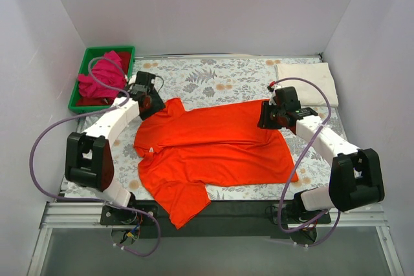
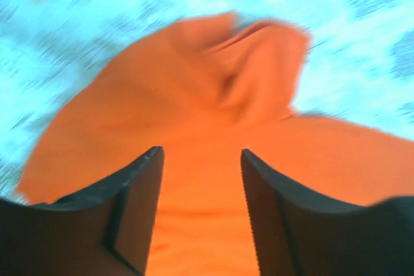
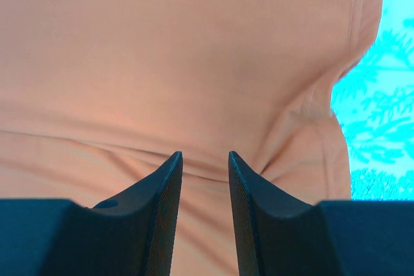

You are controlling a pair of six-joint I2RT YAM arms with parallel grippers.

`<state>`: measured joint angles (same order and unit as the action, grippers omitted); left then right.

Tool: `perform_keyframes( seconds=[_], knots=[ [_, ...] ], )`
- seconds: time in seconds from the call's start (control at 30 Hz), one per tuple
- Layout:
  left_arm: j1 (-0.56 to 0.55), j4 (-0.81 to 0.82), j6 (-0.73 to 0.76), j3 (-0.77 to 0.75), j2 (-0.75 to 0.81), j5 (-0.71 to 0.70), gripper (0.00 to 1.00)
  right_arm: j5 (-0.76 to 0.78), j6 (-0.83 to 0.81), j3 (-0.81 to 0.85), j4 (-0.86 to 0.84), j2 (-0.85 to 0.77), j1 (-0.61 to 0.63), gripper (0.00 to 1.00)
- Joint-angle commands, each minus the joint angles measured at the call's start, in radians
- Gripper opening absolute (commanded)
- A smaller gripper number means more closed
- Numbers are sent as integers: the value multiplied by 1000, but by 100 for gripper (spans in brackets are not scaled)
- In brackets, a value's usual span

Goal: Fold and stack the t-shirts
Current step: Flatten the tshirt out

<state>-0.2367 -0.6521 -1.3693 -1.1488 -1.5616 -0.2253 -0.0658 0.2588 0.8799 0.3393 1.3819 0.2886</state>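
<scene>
The orange-red t-shirt (image 1: 213,150) lies spread across the floral cloth, one sleeve hanging over the near table edge. My left gripper (image 1: 150,103) hovers at its far left shoulder. In the left wrist view that gripper (image 2: 202,152) is open over orange fabric, a bunched sleeve (image 2: 259,69) just ahead. My right gripper (image 1: 268,116) is at the shirt's far right corner. It (image 3: 205,154) stands open with a narrow gap, nothing between the fingers, over wrinkled fabric near the hem (image 3: 352,37). A cream-white t-shirt (image 1: 307,82) lies folded at the back right. A magenta-pink t-shirt (image 1: 100,81) is crumpled in the tray.
The green plastic tray (image 1: 110,50) stands at the back left corner. The grey floral-print cloth (image 1: 213,79) covers the table. White walls close in the left, right and far sides. The near table edge (image 1: 239,193) runs along the arm bases.
</scene>
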Motion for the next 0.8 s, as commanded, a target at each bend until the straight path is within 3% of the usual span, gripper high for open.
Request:
perform_keyframes(
  seconds=[0.0, 0.2, 0.5, 0.77],
  knots=[
    [-58, 58, 19, -165, -127, -54, 47, -25, -18, 36, 3, -24, 7, 36],
    [-110, 58, 35, -327, -366, -107, 34, -45, -21, -7, -8, -38, 9, 36],
    [-147, 264, 191, -416, -546, -192, 34, -86, -29, -47, -28, -34, 9, 37],
    [-188, 431, 401, -428, -661, -106, 34, -80, -36, -58, -28, -24, 9, 37]
  ],
)
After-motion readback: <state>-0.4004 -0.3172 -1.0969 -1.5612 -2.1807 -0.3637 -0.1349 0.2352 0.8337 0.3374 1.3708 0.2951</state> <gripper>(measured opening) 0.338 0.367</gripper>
